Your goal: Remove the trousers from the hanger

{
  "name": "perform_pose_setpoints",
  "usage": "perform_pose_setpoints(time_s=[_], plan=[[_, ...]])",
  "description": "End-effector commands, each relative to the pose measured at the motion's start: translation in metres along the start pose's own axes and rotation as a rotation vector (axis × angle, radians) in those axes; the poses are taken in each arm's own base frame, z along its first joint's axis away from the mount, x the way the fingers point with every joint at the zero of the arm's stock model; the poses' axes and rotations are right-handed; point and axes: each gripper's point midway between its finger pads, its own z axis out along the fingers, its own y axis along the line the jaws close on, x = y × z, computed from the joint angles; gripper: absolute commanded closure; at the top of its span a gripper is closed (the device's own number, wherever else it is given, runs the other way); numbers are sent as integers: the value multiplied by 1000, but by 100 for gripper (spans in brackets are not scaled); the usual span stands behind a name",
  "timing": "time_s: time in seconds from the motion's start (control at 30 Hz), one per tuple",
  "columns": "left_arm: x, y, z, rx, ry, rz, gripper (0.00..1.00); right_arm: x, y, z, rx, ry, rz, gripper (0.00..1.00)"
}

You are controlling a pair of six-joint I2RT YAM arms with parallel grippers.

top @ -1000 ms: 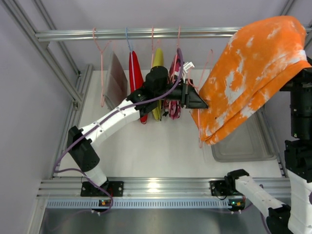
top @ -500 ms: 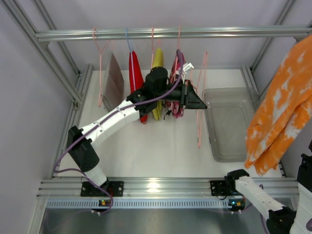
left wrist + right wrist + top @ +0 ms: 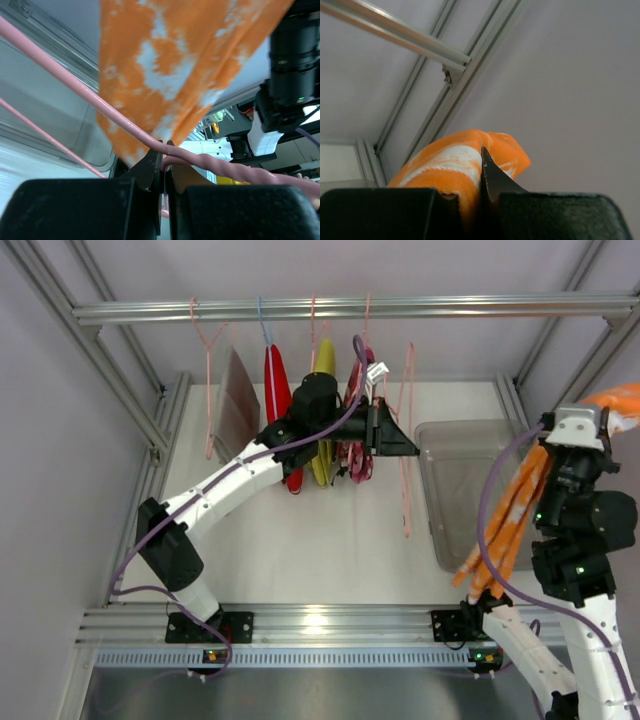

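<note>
Since the orange trousers (image 3: 165, 65) hang limp from the right pincer (image 3: 481, 185) clamped on a fold, we judge them light, soft; left pincer (image 3: 162, 172) pinches the pink hanger (image 3: 100, 106).

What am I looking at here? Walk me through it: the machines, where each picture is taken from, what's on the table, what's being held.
These are two robot arms bolted at the near edge of a table, each ending in a two-finger gripper. The wide picture looks down from above and behind them. The other two come from a camera on each wrist.

The left gripper is shut on a thin pink hanger, which looks bare. The right gripper is shut on the orange trousers with white blotches. It holds them up off the hanger, so they dangle at the near edge of the clear plastic bin.

That bin sits on the white table. From the metal rail at the back hang more clothes: a red garment, a yellow garment and a pink patterned garment.
</note>
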Motion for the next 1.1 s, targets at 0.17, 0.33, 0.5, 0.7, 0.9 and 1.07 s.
perform_pose_setpoints(time_s=[0.17,0.33,0.5,0.7,0.9,1.07], plan=[[-36,-42,-15,82,-101,77,100,3,-43,-19,206,-38,-79,100],[-37,-34,-13,75,-100,51,100,-6,-50,-16,208,-45,-132,100],[-39,-33,-12,75,-109,44,100,-16,-60,-17,245,-80,-208,100],[-42,-32,-10,85,-112,25,100,-2,-34,-8,198,-54,-347,100],[-46,-32,-13,86,-124,5,100,53,43,2,46,11,-474,100],[-51,-30,-18,89,-135,-14,100,96,104,6,-55,15,-527,100]])
